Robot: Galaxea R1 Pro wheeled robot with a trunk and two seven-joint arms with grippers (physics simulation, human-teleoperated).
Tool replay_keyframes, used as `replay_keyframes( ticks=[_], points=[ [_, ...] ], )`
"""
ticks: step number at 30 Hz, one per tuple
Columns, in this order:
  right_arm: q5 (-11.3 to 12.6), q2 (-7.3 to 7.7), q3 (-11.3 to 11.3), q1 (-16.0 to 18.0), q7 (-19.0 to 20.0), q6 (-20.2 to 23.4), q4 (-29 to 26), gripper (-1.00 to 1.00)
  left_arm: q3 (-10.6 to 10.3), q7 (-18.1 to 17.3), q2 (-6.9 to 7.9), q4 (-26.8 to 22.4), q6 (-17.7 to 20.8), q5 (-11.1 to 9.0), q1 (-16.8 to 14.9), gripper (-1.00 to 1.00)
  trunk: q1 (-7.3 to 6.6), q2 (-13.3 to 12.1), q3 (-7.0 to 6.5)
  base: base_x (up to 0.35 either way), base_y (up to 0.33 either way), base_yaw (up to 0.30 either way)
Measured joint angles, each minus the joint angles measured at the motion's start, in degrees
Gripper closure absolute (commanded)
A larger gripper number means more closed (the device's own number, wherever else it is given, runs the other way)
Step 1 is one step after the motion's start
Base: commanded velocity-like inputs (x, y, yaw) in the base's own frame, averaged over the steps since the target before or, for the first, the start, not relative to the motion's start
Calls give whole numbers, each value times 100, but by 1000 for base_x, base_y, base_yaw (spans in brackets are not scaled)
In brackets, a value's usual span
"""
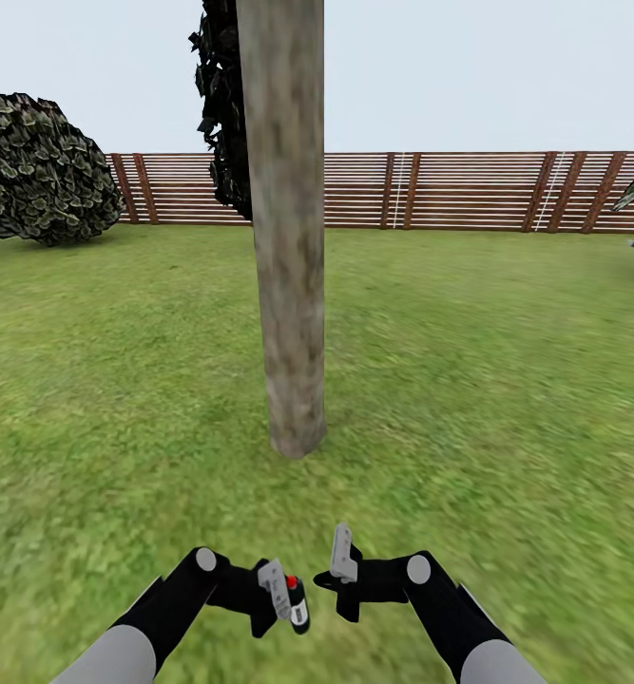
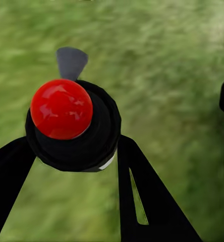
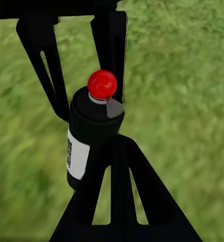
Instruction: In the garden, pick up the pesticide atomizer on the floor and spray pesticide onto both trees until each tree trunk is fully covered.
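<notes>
Standing on the grass [image 1: 507, 380], a thick grey trunk [image 1: 286, 285] rises straight up in the middle of the head view, at 12 o'clock from the robot. Its foot meets the lawn a little way in front of the two arms.

The left gripper [image 1: 280, 597] is low in the head view, at about 7 o'clock from the trunk's foot. Its jaws are clenched on the atomizer [image 1: 297, 604], a small black bottle with a red top and a white label. In the left wrist view the atomizer [image 2: 72, 126] sits between the two black fingers [image 2: 142, 196], with the red ball facing the camera and a grey nozzle poking out past it.

The right gripper [image 1: 343, 560] is just beside it, at about 5 o'clock from the trunk's foot. I cannot tell if its jaws are released or clenched. In the right wrist view the atomizer [image 3: 92, 133] stands upright, near the right gripper's dark finger frame.

A brown fence [image 1: 469, 190] runs across the back. A round bush [image 1: 36, 171] sits at 10 o'clock. Dark leaves [image 1: 223, 104] hang right beside the trunk, up high.
</notes>
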State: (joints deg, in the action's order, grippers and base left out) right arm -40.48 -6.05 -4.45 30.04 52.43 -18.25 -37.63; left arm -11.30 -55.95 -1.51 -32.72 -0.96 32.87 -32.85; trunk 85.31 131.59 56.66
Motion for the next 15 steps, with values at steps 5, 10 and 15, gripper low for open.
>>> replay_keyframes(
  ticks=[5,10,15],
  points=[
    [0,1,0,0,0,0,0,100,0,-112,-49,-7,0,2,0,100,0,0,0,0,0,0],
    [0,3,0,0,0,0,-6,100,2,-119,-79,-7,-1,2,0,100,0,0,0,0,0,0],
    [0,0,0,0,0,0,-9,100,8,-119,-110,-7,-7,0,8,100,0,0,0,0,0,0]
  ],
)
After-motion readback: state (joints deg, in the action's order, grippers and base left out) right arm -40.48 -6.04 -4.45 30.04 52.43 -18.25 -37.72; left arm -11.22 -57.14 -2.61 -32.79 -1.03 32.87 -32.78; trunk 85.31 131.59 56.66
